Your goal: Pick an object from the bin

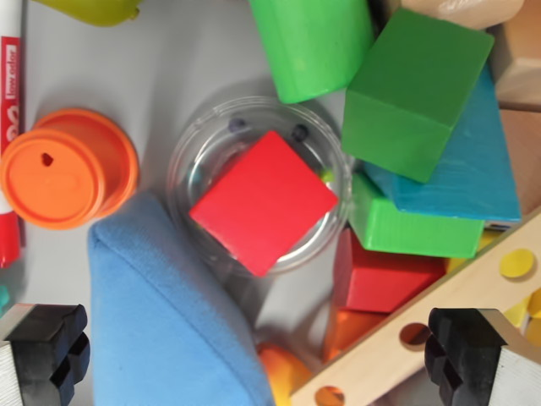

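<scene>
Two gripper (266,355) pads sit wide apart, holding nothing; red cube (263,203) in clear dish (196,139) lies centred between them, probably directly below, faces diagonal.

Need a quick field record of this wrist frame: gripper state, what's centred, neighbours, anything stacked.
gripper: gripper open, both fingers at the bottom corners, holding nothing
centred: red cube sitting inside a clear round dish
wrist view's left: orange cup upside down; marker along the edge
below the dish: blue soft wedge, its edge meeting the dish
wrist view's right: green cube lying on a blue block, green flat block under that
top: green cylinder
lower right: wooden strip with holes, red block partly under it
</scene>
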Action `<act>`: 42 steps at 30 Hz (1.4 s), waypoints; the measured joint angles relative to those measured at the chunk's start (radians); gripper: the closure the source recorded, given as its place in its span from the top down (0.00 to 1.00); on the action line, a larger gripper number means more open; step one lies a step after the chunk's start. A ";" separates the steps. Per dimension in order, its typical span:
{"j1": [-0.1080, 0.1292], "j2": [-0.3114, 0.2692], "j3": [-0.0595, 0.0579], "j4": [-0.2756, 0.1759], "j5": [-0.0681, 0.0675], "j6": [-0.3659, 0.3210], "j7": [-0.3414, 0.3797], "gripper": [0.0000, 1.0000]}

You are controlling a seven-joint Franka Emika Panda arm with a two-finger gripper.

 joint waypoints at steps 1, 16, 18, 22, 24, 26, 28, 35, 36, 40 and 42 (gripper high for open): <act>0.000 0.008 0.000 0.000 0.000 0.008 0.002 1.00; -0.004 0.124 -0.001 0.021 0.000 0.114 0.004 1.00; -0.004 0.139 -0.001 0.026 0.000 0.125 0.004 1.00; -0.004 0.145 -0.001 0.034 0.001 0.133 0.005 1.00; -0.004 0.147 -0.001 0.037 0.001 0.136 0.005 1.00; -0.004 0.150 -0.001 0.042 0.001 0.140 0.005 1.00; -0.004 0.150 -0.001 0.042 0.001 0.140 0.005 1.00; -0.004 0.150 -0.001 0.042 0.001 0.140 0.005 0.00; -0.004 0.150 -0.001 0.042 0.001 0.140 0.005 0.00; -0.004 0.150 -0.001 0.042 0.001 0.140 0.005 0.00; -0.004 0.150 -0.001 0.042 0.001 0.140 0.005 0.00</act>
